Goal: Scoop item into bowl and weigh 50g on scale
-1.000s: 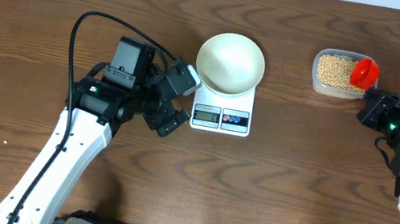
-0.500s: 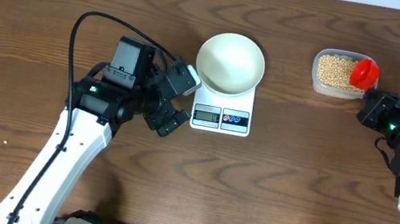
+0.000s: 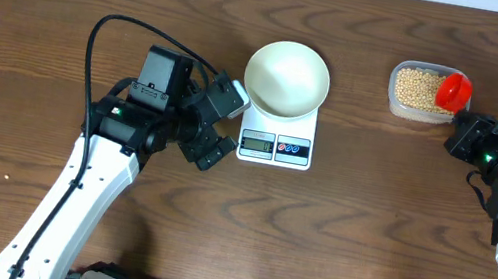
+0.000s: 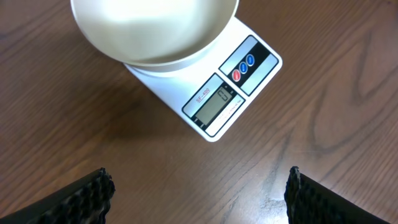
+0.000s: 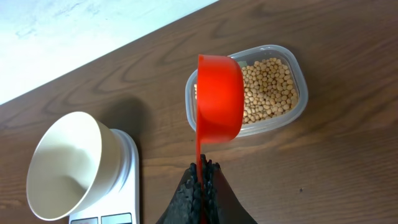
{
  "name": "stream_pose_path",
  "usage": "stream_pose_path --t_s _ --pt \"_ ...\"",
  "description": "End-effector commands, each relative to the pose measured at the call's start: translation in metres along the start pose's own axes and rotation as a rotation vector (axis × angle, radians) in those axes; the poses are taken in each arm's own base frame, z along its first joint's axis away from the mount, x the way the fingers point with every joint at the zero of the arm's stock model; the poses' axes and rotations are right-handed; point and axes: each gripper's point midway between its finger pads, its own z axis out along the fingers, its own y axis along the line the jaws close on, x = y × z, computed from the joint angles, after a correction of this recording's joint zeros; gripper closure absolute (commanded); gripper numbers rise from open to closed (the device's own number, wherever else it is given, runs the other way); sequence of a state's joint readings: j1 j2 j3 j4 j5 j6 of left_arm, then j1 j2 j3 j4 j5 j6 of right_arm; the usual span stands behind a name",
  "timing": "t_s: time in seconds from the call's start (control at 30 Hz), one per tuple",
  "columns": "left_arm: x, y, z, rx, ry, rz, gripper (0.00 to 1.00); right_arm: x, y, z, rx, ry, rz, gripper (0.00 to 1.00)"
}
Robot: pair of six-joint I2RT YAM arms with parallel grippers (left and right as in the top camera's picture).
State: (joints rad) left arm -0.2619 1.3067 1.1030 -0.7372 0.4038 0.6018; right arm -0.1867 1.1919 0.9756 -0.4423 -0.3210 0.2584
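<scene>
The white bowl (image 3: pixel 287 78) sits empty on the white scale (image 3: pixel 276 144); both show in the left wrist view, the bowl (image 4: pixel 155 31) above the scale's display (image 4: pixel 217 102). Pale tan beans (image 3: pixel 418 86) fill a clear plastic tub (image 3: pixel 416 110) at the back right. My right gripper (image 5: pixel 201 169) is shut on the handle of a red scoop (image 5: pixel 219 99), held on edge over the tub's right rim; the scoop (image 3: pixel 454 89) is over the tub's right end in the overhead view. My left gripper (image 3: pixel 222 120) is open and empty, just left of the scale.
The right wrist view also shows the bowl (image 5: pixel 68 162) and scale (image 5: pixel 127 186) at lower left. A pale wall edge (image 5: pixel 74 37) runs behind the table. A black cable (image 3: pixel 110 30) loops over the left arm.
</scene>
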Motion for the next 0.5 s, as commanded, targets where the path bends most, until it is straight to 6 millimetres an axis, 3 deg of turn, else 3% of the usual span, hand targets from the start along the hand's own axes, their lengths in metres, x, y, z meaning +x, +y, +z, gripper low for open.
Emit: stream_pose_path --t_s 0.0,0.1,0.3,0.47 --pt "-0.008 -0.007 -0.011 0.016 -0.046 -0.001 0.1 -0.009 0.002 -0.005 -0.002 -0.023 -0.019 0.99" --pt "-0.014 -0.009 -0.026 -0.01 -0.086 0.016 0.1 -0.008 0.002 -0.005 -0.001 -0.021 -0.018 0.99" --pt "-0.037 -0.001 -0.081 -0.152 -0.262 0.059 0.1 -0.006 0.002 -0.005 0.001 -0.011 -0.015 0.99" --pt "-0.059 0.012 -0.121 -0.259 -0.423 -0.03 0.1 -0.005 0.002 -0.005 0.002 -0.007 -0.014 0.99"
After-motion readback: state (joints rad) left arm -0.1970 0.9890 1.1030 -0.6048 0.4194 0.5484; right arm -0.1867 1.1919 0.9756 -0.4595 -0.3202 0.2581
